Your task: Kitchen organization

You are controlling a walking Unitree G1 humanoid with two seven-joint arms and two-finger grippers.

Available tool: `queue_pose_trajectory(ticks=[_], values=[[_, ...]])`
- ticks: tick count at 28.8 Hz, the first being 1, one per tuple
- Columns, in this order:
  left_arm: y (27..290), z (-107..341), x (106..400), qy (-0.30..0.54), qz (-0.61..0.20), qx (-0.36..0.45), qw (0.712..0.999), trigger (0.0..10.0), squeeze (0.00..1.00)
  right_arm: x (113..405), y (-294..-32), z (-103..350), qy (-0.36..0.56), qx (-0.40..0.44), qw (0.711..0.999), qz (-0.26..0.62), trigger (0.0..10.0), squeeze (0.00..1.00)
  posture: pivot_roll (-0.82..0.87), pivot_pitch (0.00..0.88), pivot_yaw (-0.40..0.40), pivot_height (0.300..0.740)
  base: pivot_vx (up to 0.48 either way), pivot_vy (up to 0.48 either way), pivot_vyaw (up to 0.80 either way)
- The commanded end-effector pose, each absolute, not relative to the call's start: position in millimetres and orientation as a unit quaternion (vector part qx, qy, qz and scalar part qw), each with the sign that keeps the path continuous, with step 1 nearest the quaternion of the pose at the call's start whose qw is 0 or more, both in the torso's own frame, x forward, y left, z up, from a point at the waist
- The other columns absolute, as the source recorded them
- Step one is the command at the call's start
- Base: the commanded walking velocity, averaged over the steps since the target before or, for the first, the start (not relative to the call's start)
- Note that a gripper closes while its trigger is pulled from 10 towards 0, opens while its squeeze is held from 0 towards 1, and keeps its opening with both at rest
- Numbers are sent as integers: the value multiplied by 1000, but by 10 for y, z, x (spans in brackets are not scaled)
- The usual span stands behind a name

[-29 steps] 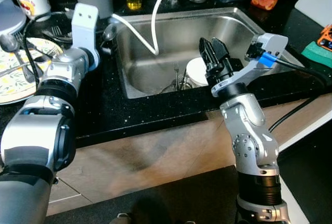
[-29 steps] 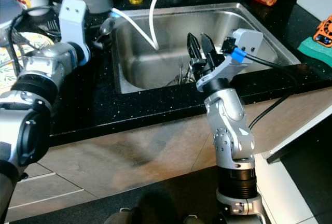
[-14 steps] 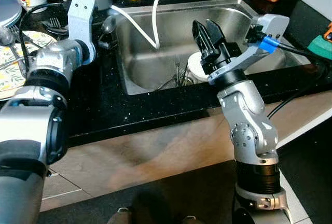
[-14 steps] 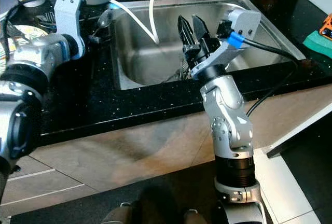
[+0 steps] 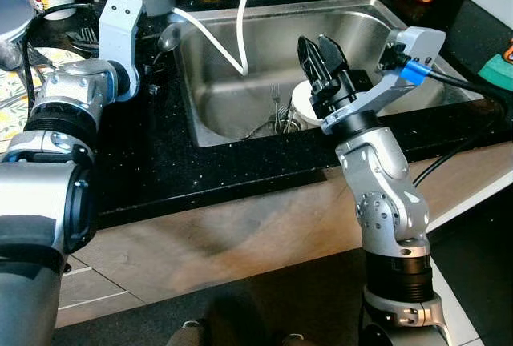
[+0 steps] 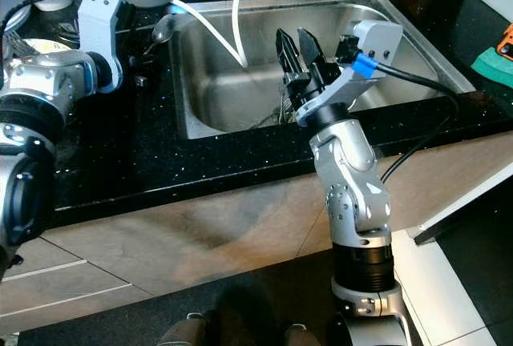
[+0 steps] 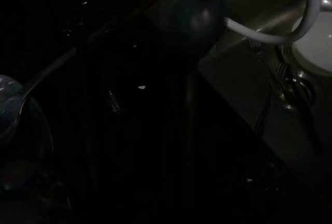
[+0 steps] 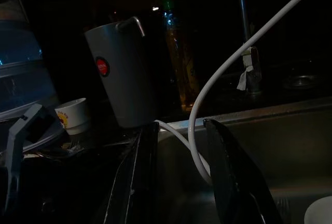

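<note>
the right gripper (image 5: 321, 48) hovers above the steel sink (image 5: 216, 82), fingers spread and holding nothing, over a white bowl (image 5: 305, 107) and forks (image 5: 277, 110) by the drain. the left gripper's state cannot be told; its arm rests on the black table (image 5: 152, 162) near a spoon (image 5: 167, 39).

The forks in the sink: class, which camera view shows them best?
The left eye view: the forks stand out against the steel sink beside the white bowl. In the right eye view the right gripper partly covers them. The left wrist view shows them dimly. The right wrist view faces the grey kettle.
</note>
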State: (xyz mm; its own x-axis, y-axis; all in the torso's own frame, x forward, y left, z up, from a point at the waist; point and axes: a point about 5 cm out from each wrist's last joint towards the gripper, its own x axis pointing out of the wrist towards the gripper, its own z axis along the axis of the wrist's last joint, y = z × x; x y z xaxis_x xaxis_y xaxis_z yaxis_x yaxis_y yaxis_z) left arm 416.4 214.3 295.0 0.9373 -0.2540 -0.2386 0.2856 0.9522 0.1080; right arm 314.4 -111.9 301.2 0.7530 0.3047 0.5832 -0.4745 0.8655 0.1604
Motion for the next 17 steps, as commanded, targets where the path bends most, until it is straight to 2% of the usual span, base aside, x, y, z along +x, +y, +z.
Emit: queue_pose_trajectory(ticks=[1, 3, 4, 5, 6, 12, 15, 17], values=[[2209, 2672, 4135, 170, -124, 62, 976, 0, 0, 3162, -1127, 2988, -275, 154, 925, 212, 10000, 0, 154, 222, -6, 740, 0, 0, 0], [2213, 2717, 4140, 161, -121, 65, 977, 0, 0, 3165, -1130, 2988, -275, 154, 925, 212, 10000, 0, 154, 221, -7, 740, 0, 0, 0], [2215, 2804, 4149, 143, -119, 71, 980, 8157, 0, 3167, -1132, 2988, -275, 154, 925, 211, 10000, 0, 155, 218, -6, 740, 0, 0, 0], [2215, 2804, 4149, 143, -119, 71, 980, 8157, 0, 3167, -1132, 2988, -275, 154, 925, 211, 10000, 0, 155, 218, -6, 740, 0, 0, 0], [2211, 2922, 4157, 122, -116, 82, 982, 10000, 0, 3169, -1133, 2990, -276, 154, 925, 211, 10000, 0, 155, 217, -8, 740, 0, 0, 0], [2166, 3488, 4133, 26, -112, 90, 989, 10000, 0, 3179, -1124, 3004, -278, 156, 923, 214, 10000, 0, 157, 205, -13, 740, 0, 0, 0], [2158, 3552, 4123, 16, -112, 88, 990, 10000, 0, 3181, -1122, 3007, -279, 156, 923, 214, 10000, 0, 157, 205, -13, 740, 0, 0, 0], [2186, 3699, 4100, -24, -71, 135, 988, 10000, 0, 3186, -1127, 3009, -279, 156, 923, 215, 10000, 0, 158, 201, -13, 740, 0, 0, 0]])
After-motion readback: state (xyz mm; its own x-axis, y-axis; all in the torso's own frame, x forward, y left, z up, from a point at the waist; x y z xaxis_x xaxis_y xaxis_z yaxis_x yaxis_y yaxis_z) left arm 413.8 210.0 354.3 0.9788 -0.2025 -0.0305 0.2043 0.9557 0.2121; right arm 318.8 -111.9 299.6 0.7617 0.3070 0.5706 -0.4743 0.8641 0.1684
